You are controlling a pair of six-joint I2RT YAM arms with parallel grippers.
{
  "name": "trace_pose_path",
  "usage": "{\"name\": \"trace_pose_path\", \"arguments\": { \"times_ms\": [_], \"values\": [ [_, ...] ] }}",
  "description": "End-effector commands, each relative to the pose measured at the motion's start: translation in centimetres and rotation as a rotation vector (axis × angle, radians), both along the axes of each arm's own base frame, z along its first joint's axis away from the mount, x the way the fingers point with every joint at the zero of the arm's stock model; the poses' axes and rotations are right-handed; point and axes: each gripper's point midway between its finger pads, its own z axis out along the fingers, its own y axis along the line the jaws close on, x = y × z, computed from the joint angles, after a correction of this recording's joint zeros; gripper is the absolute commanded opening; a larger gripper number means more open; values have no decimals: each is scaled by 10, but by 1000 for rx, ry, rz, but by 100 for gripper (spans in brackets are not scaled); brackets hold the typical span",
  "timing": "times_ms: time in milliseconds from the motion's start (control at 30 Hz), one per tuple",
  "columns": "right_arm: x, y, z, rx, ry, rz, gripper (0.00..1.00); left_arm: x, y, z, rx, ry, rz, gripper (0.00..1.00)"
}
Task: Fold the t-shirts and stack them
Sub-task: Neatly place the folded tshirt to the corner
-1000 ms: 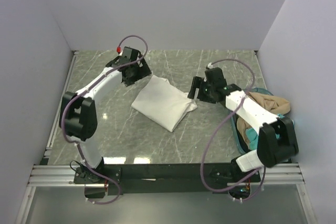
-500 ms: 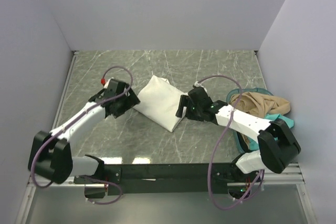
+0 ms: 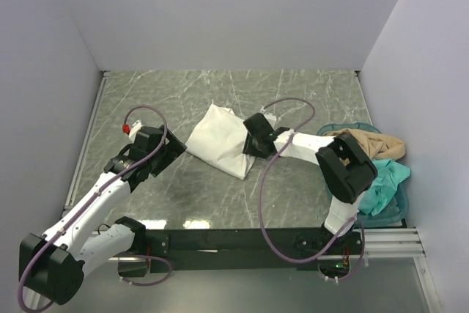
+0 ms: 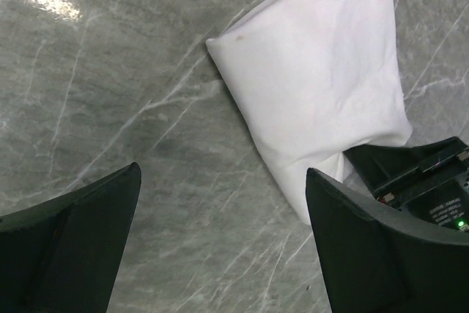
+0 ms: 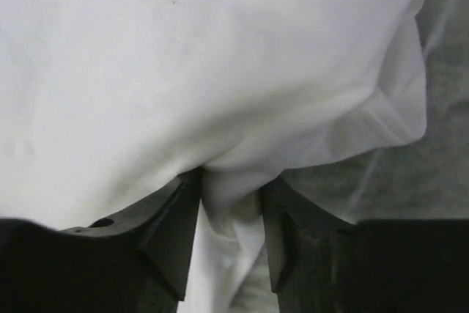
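**Pinching the white t-shirt, one gripper only**

The right gripper [image 5: 231, 196] is nearly closed. Its two fingers [image 5: 172, 232] squeeze a bunched fold at the edge of the white t-shirt [image 3: 220, 141], on the side facing the teal basket [image 3: 385, 214]. The left gripper [image 4: 222, 181] is spread wide and holds nothing. It hangs over bare marble table [image 3: 308, 93] just off the shirt's corner, on the side away from the basket; it doesn't touch the table.

Count: three t-shirts (one white, one tan, one teal), one basket, two grippers.

The white t-shirt is a folded bundle lying flat on the table, near the basket but apart from it, with the right arm reaching across the gap.

The basket holds the other two. The tan t-shirt [image 3: 370, 144] is crumpled at the basket's far end and heaped above the rim. The teal t-shirt [image 3: 381, 181] is rumpled nearer the arm bases and spills over the basket's outer edge. The two touch where they meet. Neither is folded.
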Motion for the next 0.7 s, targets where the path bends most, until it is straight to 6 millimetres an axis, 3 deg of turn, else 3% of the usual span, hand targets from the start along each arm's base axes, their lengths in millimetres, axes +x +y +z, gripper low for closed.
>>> {"name": "trace_pose_path", "arguments": {
  "times_ms": [0, 33, 133, 200, 367, 533, 567, 600, 667],
  "values": [
    [28, 1, 2, -60, -47, -37, 44, -1, 9, 3, 20, 1, 51, 99],
    [31, -2, -5, -95, -37, -26, 36, -1, 11, 3, 31, 2, 61, 99],
    [49, -9, -2, -175, -33, -17, 27, -2, 13, 1, 42, 16, 64, 99],
    [67, -21, 11, -245, -50, 12, 25, -2, 14, 0, 49, 17, 62, 99],
    [104, -66, 28, -379, -36, 100, 16, 0, 15, 0, 64, 14, 61, 99],
    [135, -138, 35, -455, 24, 96, 15, 6, 18, 2, 86, -7, 71, 99],
    [144, -150, 46, -483, 18, 94, 15, 8, 18, 3, 87, -14, 68, 100],
    [151, -173, 44, -509, 40, 59, 15, 10, 17, 4, 92, -22, 63, 99],
    [168, -193, 59, -524, 19, 47, 15, 14, 17, 5, 98, -29, 61, 99]
  ]
}}
